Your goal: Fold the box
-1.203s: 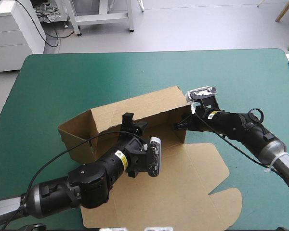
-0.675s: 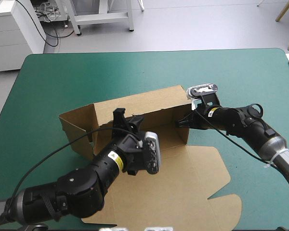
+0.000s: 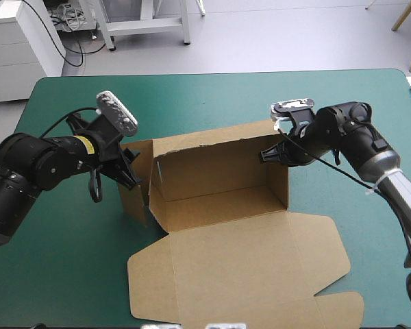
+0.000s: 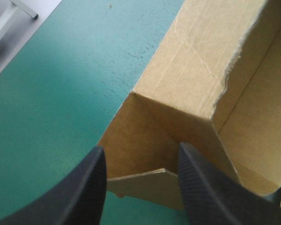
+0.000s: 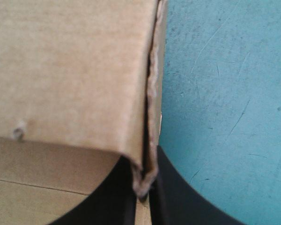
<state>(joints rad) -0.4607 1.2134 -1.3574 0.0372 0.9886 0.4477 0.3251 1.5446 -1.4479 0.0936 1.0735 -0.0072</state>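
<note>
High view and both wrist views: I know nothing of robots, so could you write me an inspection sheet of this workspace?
surface: teal-green table cover, flat and smooth.
job's things: brown cardboard box, back and end walls raised, lid flat toward the near edge.
clutter: nothing seen.
grippers: left gripper, black fingers open at the box's left end; right gripper shut on its right end wall.
cables: nothing seen beyond the arms' own.
surroundings: white drawer cabinet and white metal frame beyond the table's far edge.

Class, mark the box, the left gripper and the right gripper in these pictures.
box [image 3: 240,267], high view, on its flat lid panel.
left gripper [image 4: 140,152], left wrist view, midway between its open jaws.
right gripper [image 5: 144,173], right wrist view, between jaws shut on the box wall.
</note>
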